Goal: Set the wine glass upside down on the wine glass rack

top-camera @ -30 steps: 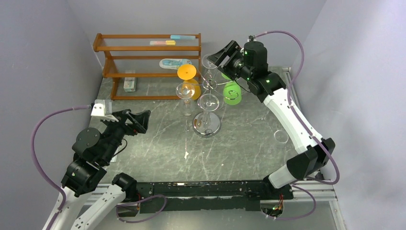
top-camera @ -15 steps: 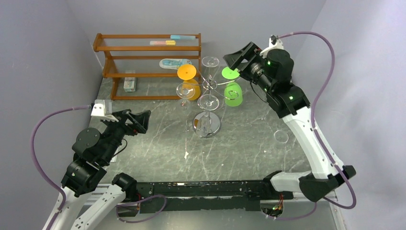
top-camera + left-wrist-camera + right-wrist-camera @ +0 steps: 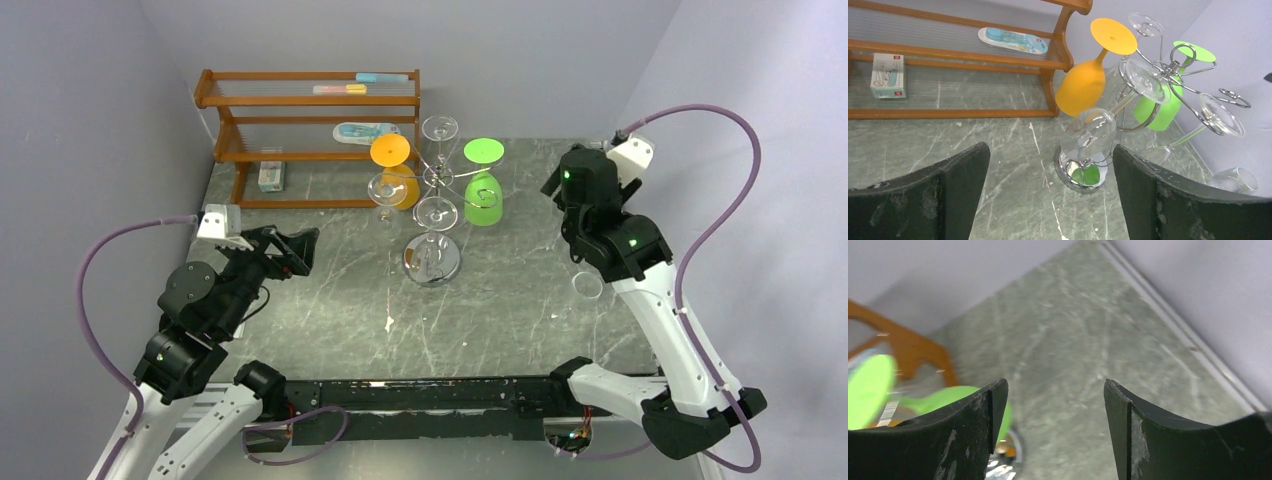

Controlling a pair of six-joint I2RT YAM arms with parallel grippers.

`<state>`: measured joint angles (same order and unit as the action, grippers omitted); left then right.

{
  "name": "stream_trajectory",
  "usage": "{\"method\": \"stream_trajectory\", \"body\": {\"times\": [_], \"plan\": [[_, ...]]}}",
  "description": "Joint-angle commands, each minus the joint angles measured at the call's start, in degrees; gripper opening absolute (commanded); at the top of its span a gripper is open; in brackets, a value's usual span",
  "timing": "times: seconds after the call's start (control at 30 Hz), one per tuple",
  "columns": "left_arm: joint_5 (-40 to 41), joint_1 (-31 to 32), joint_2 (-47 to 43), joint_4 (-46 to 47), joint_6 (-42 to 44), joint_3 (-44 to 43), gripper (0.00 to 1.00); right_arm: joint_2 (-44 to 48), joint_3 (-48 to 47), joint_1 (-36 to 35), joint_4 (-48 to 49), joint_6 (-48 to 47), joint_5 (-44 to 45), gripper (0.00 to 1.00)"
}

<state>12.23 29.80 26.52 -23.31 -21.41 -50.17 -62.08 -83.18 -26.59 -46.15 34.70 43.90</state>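
Note:
The chrome wine glass rack (image 3: 445, 265) stands mid-table. A green wine glass (image 3: 484, 200) hangs upside down from its right arm, foot up. An orange glass (image 3: 398, 187) and three clear glasses hang from other arms. My right gripper (image 3: 548, 187) is open and empty, off to the right of the rack and apart from the green wine glass (image 3: 948, 397). My left gripper (image 3: 295, 250) is open and empty, left of the rack and facing its base (image 3: 1063, 167). The left wrist view shows the green glass (image 3: 1158, 107) behind the clear ones.
An orange-brown wooden shelf (image 3: 310, 100) with small packets stands at the back left. A small box (image 3: 270, 177) lies on its bottom level. A clear glass (image 3: 588, 285) sits on the table under the right arm. Walls close in on the left, back and right.
My right gripper has drawn back from the rack, to the right and nearer, leaving the green glass hanging there. The left arm has barely moved.

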Motion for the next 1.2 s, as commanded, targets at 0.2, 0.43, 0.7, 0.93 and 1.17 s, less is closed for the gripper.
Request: {"method": "stream_trajectory", "body": {"times": [0.2, 0.43, 0.7, 0.93, 1.17], "plan": [[-1.41, 0.24, 0.70, 3.52, 0.27, 1.04, 0.97, 3.89, 11.96, 2.07, -8.15, 5.23, 4.51, 0.74], [-0.66, 0.15, -0.12, 5.93, -1.32, 2.99, 0.97, 5.59, 17.98, 2.12, -15.37, 16.13, 4.84, 0.74], [0.22, 0.21, 0.61, 6.36, -1.52, 3.21, 0.95, 7.96, 26.88, 2.12, -14.87, 24.87, -1.19, 0.70], [0.63, 0.18, 0.03, 6.16, -2.42, 3.34, 0.95, 8.59, 31.58, 2.10, -12.89, 26.52, -3.08, 0.60], [-0.10, 0.21, 0.23, 5.66, -3.54, 1.94, 0.94, 10.65, 33.28, 2.16, -10.21, 25.11, -2.60, 0.19]]}}
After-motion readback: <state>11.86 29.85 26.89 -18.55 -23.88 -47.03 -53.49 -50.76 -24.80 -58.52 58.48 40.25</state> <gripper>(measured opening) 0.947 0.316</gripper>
